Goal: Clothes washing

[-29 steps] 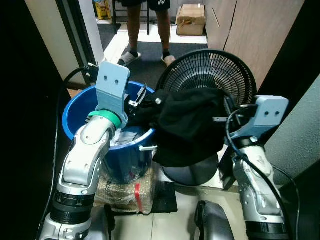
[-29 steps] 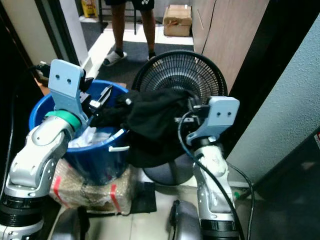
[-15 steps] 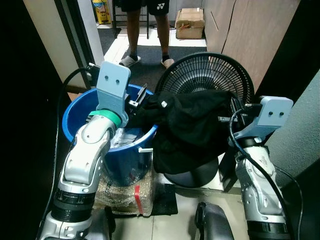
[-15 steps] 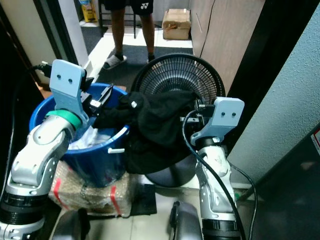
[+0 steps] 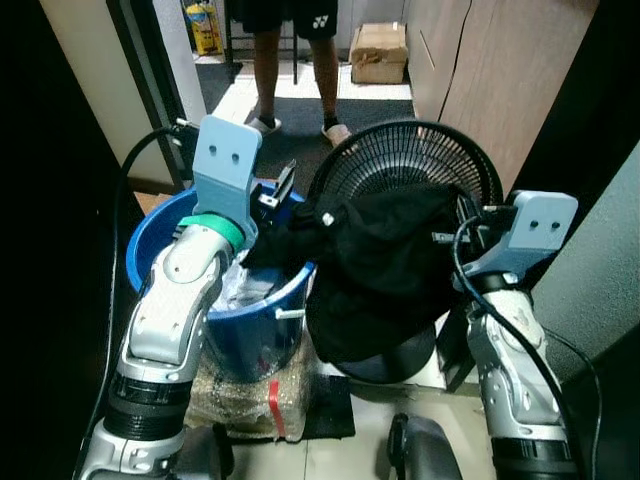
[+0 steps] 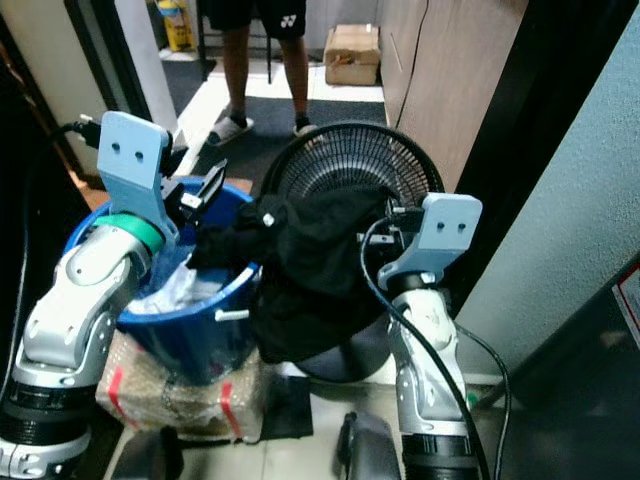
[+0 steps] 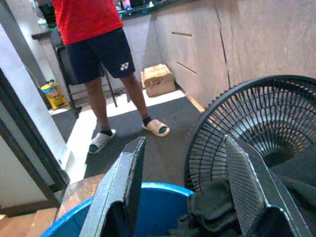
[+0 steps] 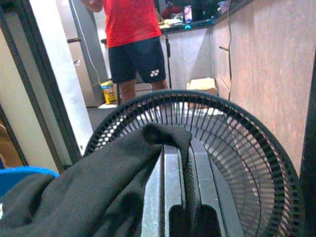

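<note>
A black garment (image 5: 375, 270) hangs in front of a standing fan (image 5: 400, 160), and its left end lies over the rim of a blue bucket (image 5: 150, 235). My right gripper (image 5: 450, 237) is shut on the garment's right side. In the right wrist view the cloth (image 8: 89, 192) is pinched between the closed fingers (image 8: 173, 163). My left gripper (image 5: 277, 193) stands open above the bucket's far rim, close to the garment's left end and holding nothing. Its spread fingers (image 7: 123, 182) show in the left wrist view. Light-coloured laundry (image 5: 240, 285) lies inside the bucket.
The bucket sits on a wrapped bundle (image 5: 245, 390) on the floor. A person (image 5: 290, 50) in dark shorts and slippers stands beyond on a dark mat, beside a cardboard box (image 5: 378, 50). A wooden cabinet (image 5: 500, 70) is at the right and a door frame (image 5: 140, 80) at the left.
The camera has shifted slightly. My right gripper keeps its hold on the black garment, whose left end now droops a bit further into the bucket. The left gripper stays open.
</note>
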Controlling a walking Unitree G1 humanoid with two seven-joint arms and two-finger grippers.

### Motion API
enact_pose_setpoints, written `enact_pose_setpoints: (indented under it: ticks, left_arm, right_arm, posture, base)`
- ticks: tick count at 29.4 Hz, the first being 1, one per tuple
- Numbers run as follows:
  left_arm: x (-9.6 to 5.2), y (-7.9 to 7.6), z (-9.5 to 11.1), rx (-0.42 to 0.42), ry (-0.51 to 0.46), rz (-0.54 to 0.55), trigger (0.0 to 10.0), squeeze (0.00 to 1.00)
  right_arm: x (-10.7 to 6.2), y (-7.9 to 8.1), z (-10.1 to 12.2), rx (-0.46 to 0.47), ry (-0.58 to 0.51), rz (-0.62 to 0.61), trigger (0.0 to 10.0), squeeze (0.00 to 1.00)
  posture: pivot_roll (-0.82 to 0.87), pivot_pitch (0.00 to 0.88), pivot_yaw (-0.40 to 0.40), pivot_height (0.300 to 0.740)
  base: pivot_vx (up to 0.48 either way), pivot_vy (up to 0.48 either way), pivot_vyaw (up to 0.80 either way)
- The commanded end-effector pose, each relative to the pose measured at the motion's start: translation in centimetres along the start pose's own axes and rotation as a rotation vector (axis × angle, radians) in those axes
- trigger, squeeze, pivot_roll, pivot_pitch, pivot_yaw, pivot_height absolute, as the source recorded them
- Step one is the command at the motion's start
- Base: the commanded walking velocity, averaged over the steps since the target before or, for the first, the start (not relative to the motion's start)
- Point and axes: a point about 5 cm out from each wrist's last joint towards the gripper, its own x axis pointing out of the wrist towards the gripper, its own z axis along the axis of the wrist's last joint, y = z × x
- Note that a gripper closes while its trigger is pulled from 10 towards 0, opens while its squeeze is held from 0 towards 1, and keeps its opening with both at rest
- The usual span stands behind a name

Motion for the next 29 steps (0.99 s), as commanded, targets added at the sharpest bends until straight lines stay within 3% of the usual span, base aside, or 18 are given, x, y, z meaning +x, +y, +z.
enact_pose_setpoints:
  ticks: [1, 29]
  left_arm:
    - [0.10, 0.17, -0.04, 0.001, 0.000, 0.008, 10.0, 0.00]
    - [0.17, 0.07, -0.32, -0.007, 0.005, 0.008, 10.0, 0.00]
  right_arm:
    - [0.17, 0.06, 0.18, 0.003, -0.010, -0.005, 10.0, 0.00]
    - [0.20, 0.21, 0.16, -0.001, -0.011, -0.002, 10.0, 0.00]
  posture:
    - [0.07, 0.000, 0.065, 0.590]
    - [0.07, 0.007, 0.065, 0.675]
  base:
    - [0.000, 0.000, 0.00]
    - [0.000, 0.000, 0.00]
